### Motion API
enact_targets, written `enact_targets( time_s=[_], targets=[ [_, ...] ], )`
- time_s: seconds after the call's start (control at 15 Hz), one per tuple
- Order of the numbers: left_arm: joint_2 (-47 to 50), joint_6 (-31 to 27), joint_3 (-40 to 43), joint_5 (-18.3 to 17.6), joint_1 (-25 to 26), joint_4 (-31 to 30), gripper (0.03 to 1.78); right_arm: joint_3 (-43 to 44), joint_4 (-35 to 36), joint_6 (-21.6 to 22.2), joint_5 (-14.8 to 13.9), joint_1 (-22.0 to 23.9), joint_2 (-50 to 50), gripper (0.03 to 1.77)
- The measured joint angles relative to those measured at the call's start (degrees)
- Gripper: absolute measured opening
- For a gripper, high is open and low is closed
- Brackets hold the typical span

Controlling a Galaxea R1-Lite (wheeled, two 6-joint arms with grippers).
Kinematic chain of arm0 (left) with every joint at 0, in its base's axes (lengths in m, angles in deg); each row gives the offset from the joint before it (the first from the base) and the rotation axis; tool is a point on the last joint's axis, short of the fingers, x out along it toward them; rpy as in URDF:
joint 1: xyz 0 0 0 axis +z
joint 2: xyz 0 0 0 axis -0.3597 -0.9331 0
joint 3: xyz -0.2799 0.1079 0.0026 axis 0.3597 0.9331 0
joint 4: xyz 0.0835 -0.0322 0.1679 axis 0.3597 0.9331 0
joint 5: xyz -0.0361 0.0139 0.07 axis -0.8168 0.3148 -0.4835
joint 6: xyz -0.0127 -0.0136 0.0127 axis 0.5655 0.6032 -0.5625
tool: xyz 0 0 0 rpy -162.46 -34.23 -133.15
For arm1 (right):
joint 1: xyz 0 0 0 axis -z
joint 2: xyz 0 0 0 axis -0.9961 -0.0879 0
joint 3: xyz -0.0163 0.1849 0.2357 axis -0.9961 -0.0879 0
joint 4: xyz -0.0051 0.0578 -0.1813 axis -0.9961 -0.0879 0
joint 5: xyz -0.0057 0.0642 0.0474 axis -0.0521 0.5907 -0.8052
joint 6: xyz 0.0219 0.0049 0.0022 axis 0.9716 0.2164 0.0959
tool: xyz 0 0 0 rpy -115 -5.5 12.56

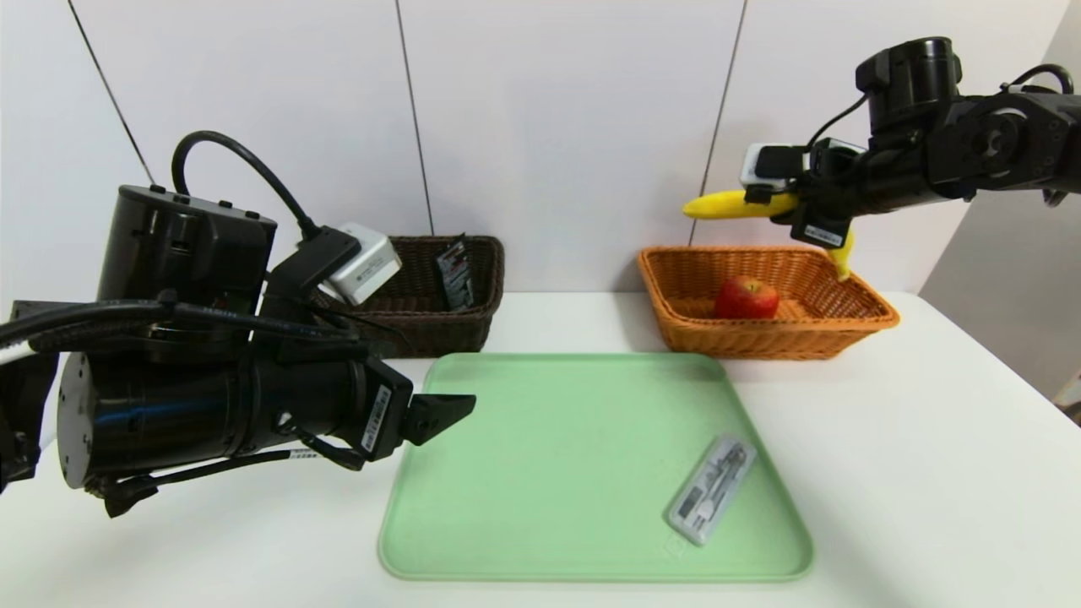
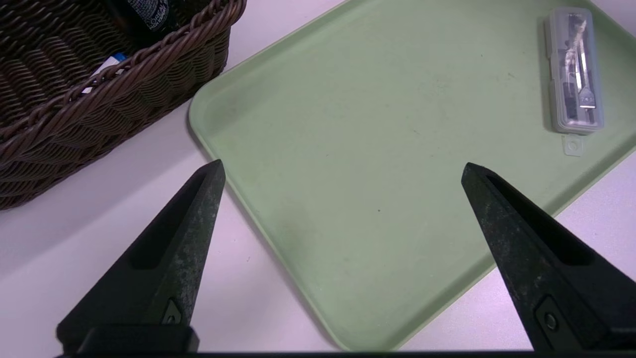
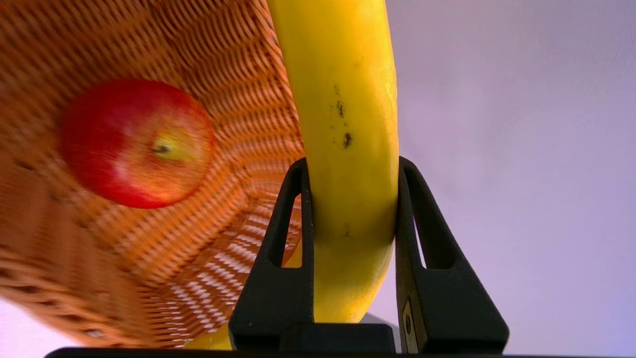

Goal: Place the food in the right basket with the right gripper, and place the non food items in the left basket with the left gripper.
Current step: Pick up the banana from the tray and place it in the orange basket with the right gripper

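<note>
My right gripper [image 1: 815, 221] [image 3: 349, 166] is shut on the curved yellow banana [image 1: 728, 204] [image 3: 348, 129] and holds it in the air above the orange right basket [image 1: 853, 325] [image 3: 233, 59]. A red apple [image 1: 746, 297] [image 3: 136, 141] lies inside that basket. My left gripper [image 1: 452, 414] [image 2: 343, 171] hangs open and empty over the left edge of the green tray [image 1: 540, 473] [image 2: 377, 164]. A flat clear plastic case [image 1: 711, 488] [image 2: 574, 69] lies on the tray's right side. The dark brown left basket [image 1: 473, 325] [image 2: 99, 99] holds a black tube [image 1: 454, 272] [image 2: 146, 15].
The white table [image 1: 929, 473] carries the tray in the middle and both baskets at the back against a white wall. My left arm's bulk covers the left basket's near left part in the head view.
</note>
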Motion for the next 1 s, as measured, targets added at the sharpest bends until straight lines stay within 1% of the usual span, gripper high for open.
enact_targets(
  time_s=[0.07,0.33,0.6,0.73,0.87,1.0],
  targets=[
    [-0.1,0.0,0.0,0.0,0.0,0.0,1.69,0.1,0.1,-2.1,-0.1,0.1,-0.4,0.44],
    [-0.5,0.0,0.0,0.0,0.0,-0.3,1.69,-0.3,0.1,-7.6,-0.3,0.4,-1.9,0.44],
    [-0.9,0.0,0.1,0.0,0.0,-1.1,1.69,-0.5,0.7,-10.7,-0.3,0.6,-3.7,0.44],
    [-1.0,0.0,0.1,0.0,0.0,-1.1,1.69,-0.5,2.9,-12.5,-1.4,1.0,-4.9,0.44],
    [-1.2,0.0,0.1,0.0,0.0,-1.1,1.69,-0.5,5.9,-13.2,-1.9,1.3,-6.0,0.44],
    [-1.2,0.0,0.1,0.0,0.0,-1.2,1.69,-0.6,5.7,-13.3,-1.8,1.4,-6.7,0.44]
  ],
)
